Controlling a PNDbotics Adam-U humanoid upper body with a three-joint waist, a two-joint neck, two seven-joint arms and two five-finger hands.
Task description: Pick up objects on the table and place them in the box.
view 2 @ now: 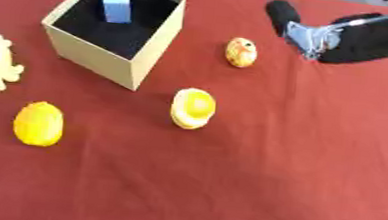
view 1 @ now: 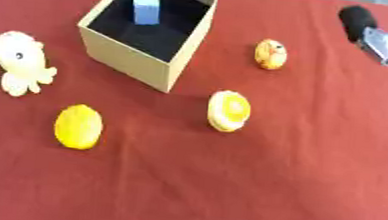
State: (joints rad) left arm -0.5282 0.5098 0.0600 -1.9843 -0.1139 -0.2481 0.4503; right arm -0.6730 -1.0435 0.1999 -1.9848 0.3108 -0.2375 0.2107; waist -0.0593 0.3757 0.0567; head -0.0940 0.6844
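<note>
Red cloth (view 1: 313,192) covered the whole table. From the left eye, the open box (view 1: 131,59) already held a blue block (view 1: 145,6); outside it lay a cream plush octopus (view 1: 19,61), a lemon (view 1: 78,126), a round yellow toy (view 1: 229,110) and a small orange figure (view 1: 271,54). From the right eye, the right hand (view 2: 353,38) hung near the orange figure, grasping nothing; whether its fingers were curled I cannot tell. One item seemed done, four remained.
</note>
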